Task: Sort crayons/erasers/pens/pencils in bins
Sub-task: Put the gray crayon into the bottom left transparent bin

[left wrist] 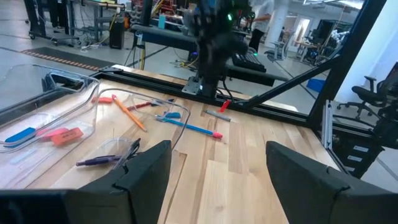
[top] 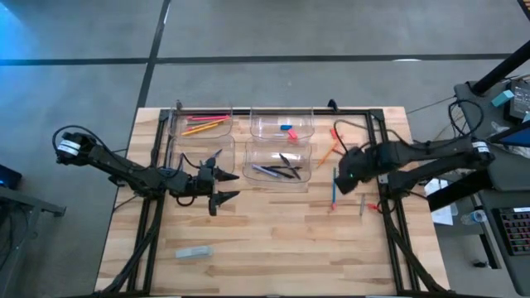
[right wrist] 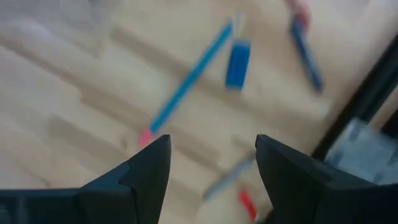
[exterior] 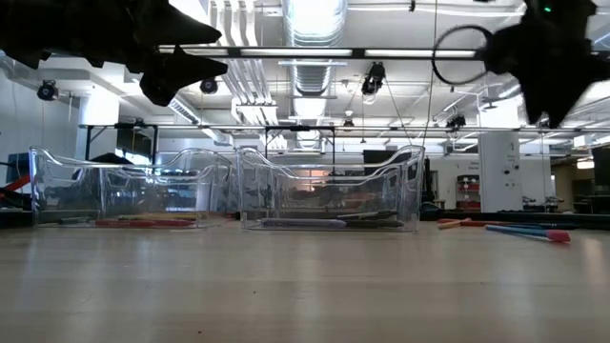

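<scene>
Directly below the right gripper lies a blue pencil with a pink tip, flat on the tabletop near its right edge beside a small blue eraser — light, stiff and thin, likely to roll, so I would pinch it mid-shaft across its width. Its jaws stand apart and empty, arm reaching in from the right edge. Near the bins, the left gripper hovers wide open, holding nothing.
</scene>
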Controlling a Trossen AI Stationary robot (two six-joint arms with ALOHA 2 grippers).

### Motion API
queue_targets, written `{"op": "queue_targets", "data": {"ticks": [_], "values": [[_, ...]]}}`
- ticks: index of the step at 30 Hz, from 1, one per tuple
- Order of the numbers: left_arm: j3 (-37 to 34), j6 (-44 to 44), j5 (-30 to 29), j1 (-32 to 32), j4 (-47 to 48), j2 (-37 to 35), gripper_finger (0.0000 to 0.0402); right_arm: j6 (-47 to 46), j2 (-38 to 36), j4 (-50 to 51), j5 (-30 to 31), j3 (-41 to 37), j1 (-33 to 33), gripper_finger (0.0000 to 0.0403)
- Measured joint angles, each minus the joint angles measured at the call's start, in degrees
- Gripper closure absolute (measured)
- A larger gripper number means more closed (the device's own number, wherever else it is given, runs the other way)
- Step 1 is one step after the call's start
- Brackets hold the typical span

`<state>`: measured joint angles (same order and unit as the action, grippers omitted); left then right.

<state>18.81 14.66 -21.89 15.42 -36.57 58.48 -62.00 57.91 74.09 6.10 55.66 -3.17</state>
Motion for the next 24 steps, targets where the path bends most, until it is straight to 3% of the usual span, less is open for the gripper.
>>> {"op": "queue_targets", "data": {"ticks": [8, 12, 24], "values": [[0.0, 0.0, -0.01, 0.0, -0.01, 0.02, 0.0155, -10.81, 0.82, -0.41, -13.86, -10.46, -6.3, 0.0179], [0.0, 0.0, 0.0, 0.0, 0.01, 0.01, 0.0155, -15.23, 1.5, -2.52, -15.08, -14.52, -7.06, 0.0181], [-0.02, 0.11, 0.26, 0.0, 0.12, 0.02, 0.0155, -20.03, 1.49, -7.76, -13.85, -15.63, -7.35, 0.0214]]}}
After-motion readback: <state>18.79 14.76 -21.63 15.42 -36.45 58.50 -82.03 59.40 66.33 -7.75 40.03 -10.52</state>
